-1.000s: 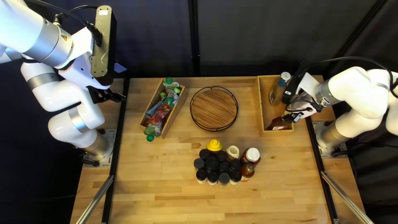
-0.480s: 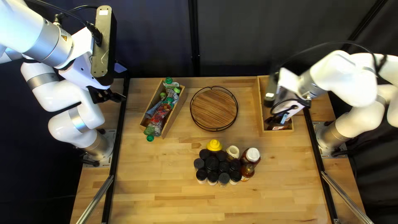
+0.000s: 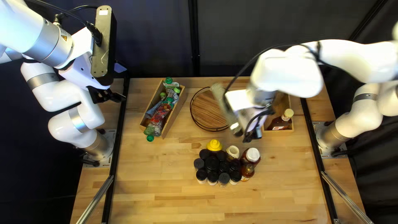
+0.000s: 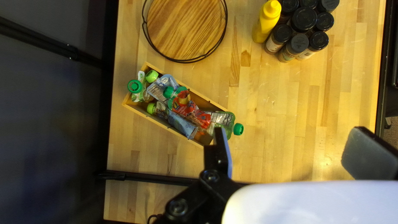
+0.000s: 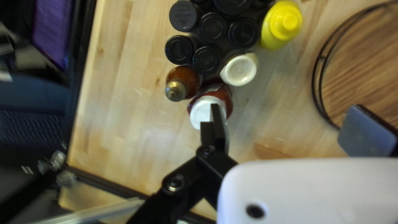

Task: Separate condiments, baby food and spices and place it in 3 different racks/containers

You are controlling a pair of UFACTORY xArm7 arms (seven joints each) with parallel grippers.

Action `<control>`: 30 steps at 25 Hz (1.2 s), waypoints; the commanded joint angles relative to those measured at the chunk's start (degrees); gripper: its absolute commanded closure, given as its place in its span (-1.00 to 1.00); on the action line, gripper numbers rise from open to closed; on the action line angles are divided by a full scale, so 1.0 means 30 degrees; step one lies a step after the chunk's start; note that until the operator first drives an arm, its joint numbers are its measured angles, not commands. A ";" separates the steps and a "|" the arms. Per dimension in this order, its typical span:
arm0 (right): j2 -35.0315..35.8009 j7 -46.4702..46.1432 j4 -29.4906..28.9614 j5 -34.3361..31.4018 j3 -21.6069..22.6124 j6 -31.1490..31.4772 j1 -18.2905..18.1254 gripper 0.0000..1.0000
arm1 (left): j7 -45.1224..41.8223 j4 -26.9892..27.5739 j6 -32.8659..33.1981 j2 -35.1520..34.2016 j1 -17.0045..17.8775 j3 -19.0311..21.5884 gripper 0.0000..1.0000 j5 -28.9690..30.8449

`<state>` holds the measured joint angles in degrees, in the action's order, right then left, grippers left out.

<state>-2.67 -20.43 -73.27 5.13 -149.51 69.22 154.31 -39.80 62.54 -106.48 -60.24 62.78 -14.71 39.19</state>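
In the top left view, my left gripper is raised beyond the table's left edge; in its wrist view the gripper is open and empty. My right gripper hangs behind the bottle cluster. Its wrist view shows the gripper open, one finger over the white-capped jar. Black-lidded spice jars, a yellow bottle, a cream-lidded jar and an amber bottle stand together. Baby food pouches fill the left wooden box. A dark bottle lies in the right box.
A round wooden tray with a black wire rim sits between the boxes, partly covered by my right arm. Black rails run along the table's sides. My right arm reaches across above the right box, hiding much of it.
My right arm has swung from the right box toward the table's middle, and its gripper has left the box. The dark bottle there is now uncovered. My left arm has stayed still.
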 commanded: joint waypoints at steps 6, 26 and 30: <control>-0.4211 0.5025 -0.2678 -0.5232 -0.0170 0.1265 0.2183 -1.00 | 0.0000 0.0000 0.0000 0.0000 0.0000 0.0000 -1.00 0.0000; -0.8176 0.4766 -0.3694 -0.6444 -0.0587 -0.0747 0.2566 -1.00 | 0.0000 0.0000 0.0000 0.0000 0.0000 0.0000 -1.00 0.0000; -0.8874 0.4316 -0.4068 -0.6383 -0.0597 -0.1000 0.2469 -1.00 | 0.0000 0.0000 0.0000 0.0000 0.0000 0.0000 -1.00 0.0000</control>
<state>-28.36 -6.82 -84.91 -14.12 -151.29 66.53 161.88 -39.80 62.54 -106.48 -60.24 62.78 -14.71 39.19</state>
